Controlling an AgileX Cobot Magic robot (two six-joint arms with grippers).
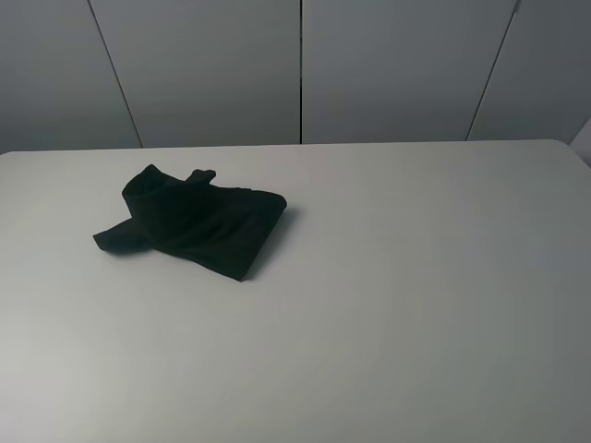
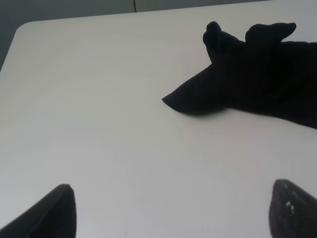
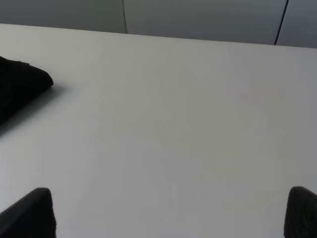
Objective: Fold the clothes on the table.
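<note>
The clothes (image 1: 199, 221) are a black T-shirt lying crumpled in a loose heap on the left part of the white table (image 1: 416, 305); no print shows. The left wrist view has the clothes (image 2: 252, 74) ahead of my left gripper (image 2: 171, 210), whose two dark fingertips (image 2: 54, 213) stand wide apart over bare table, so it is open and holds nothing. My right gripper (image 3: 168, 213) is open too, above bare table, with one edge of the clothes (image 3: 20, 89) off to the side. Neither arm shows in the exterior high view.
Grey wall panels (image 1: 300, 69) stand behind the table's far edge. The table's rounded corner (image 2: 22, 27) shows in the left wrist view. Bare white tabletop (image 1: 434, 240) stretches to the right of the shirt and in front of it.
</note>
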